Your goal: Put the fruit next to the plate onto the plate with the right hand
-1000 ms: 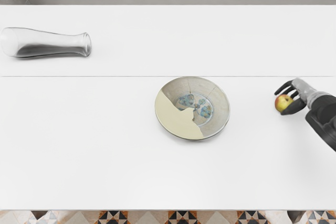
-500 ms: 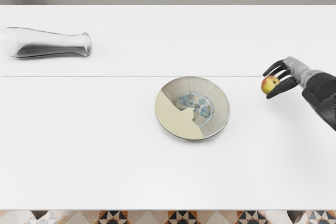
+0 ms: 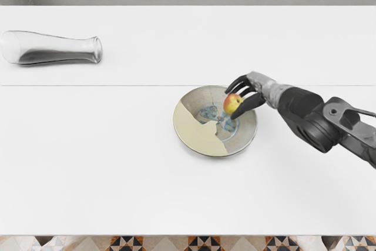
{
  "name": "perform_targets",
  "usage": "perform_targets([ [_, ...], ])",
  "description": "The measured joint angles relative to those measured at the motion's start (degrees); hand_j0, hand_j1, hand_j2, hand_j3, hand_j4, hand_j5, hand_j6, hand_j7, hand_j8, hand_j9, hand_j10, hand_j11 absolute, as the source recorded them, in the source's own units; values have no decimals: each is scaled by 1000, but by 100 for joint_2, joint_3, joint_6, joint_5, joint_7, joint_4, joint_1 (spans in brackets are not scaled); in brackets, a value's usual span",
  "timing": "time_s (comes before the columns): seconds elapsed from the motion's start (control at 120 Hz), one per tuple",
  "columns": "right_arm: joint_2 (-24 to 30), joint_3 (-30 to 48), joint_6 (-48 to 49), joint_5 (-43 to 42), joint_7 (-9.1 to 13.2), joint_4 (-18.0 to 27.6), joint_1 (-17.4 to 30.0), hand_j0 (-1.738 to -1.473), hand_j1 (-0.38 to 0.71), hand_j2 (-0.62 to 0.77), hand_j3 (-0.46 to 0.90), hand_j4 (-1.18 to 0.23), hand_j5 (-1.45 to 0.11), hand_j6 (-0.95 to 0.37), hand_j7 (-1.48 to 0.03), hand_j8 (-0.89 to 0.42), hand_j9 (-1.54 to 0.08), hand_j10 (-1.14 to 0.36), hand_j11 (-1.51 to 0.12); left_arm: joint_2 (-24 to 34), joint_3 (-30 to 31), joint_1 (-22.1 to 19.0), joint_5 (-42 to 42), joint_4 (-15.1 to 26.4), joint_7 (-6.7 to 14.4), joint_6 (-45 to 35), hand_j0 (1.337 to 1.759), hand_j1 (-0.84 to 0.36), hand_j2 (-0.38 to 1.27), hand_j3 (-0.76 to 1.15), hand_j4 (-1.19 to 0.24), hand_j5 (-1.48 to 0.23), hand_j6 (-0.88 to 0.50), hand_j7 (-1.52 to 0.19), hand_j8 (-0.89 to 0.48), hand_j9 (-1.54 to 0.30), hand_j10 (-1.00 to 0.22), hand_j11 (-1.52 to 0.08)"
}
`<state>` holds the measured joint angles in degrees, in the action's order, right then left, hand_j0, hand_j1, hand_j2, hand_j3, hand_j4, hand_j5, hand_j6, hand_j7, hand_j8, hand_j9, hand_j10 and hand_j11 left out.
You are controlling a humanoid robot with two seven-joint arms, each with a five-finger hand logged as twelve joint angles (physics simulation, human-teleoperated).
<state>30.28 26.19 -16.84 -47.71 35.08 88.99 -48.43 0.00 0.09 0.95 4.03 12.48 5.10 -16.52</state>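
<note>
Silver vase [image 3: 53,48] lies on its side, well up-left of plate [image 3: 194,132]. Plate cream and grey, blue marks at centre. Fruit [image 3: 233,103], yellow-red, over plate's right half, gripped in curled fingers of right hand [image 3: 249,89]; arm extends off to plate's right

I find nothing to read here: no text, label, brand or number on the plate [image 3: 191,132] or the vase [image 3: 53,48].
</note>
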Motion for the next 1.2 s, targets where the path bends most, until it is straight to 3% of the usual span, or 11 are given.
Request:
perform_targets([
  [0.167,-360,-73,0,3,0,-31,72,-1658,364,498,0,-652,-917,-447,-878,-438,-888,-667,-885,0,0,-1,-2,0,0,0,1658,349,0,0,0,0,-1,0,-1,0,0,0],
  [0.3,-393,328,364,8,-5,6,86,-1658,45,260,0,-361,-505,-254,-484,-249,-490,-369,-488,0,0,1,0,0,0,0,1658,349,0,0,0,0,-1,0,-1,0,0,0],
  [0.417,-316,1817,2343,662,-7,61,546,-1658,-112,145,0,-217,-302,-157,-290,-154,-293,-221,-292,0,0,-1,0,0,0,0,1658,349,0,0,0,0,-1,0,-1,0,0,0],
  [0.542,-307,3755,4239,1706,-8,59,1596,-1658,-204,76,0,-131,-181,-99,-175,-97,-177,-134,-176,0,0,-2,-1,0,0,0,1658,349,0,0,0,0,-1,0,0,0,0,0],
  [0.683,-317,5291,4942,2589,-8,-169,2631,-1658,-259,35,0,-80,-110,-64,-106,-63,-107,-81,-107,0,-1,1,0,0,0,0,1658,349,0,0,0,0,-1,0,0,0,0,0],
  [0.808,-279,6290,5111,3193,-8,-824,3215,-1658,-285,17,0,-56,-76,-47,-74,-47,-75,-57,-75,0,2,-29,0,0,0,0,1658,349,0,0,0,0,-1,0,0,0,0,0],
  [1.0,-243,7216,5172,3535,-8,-1501,3739,-1658,-304,4,0,-38,-51,-34,-51,-34,-51,-38,-51,0,6,-58,-1,0,0,-1,1658,349,0,0,0,0,-1,0,0,0,0,0],
  [1.2,-192,7641,5182,3662,-8,-1709,4021,-1658,-312,-1,0,-31,-41,-29,-41,-29,-41,-31,-41,0,9,-78,0,0,1,-5,1658,349,0,0,0,0,-1,0,0,0,0,0],
])
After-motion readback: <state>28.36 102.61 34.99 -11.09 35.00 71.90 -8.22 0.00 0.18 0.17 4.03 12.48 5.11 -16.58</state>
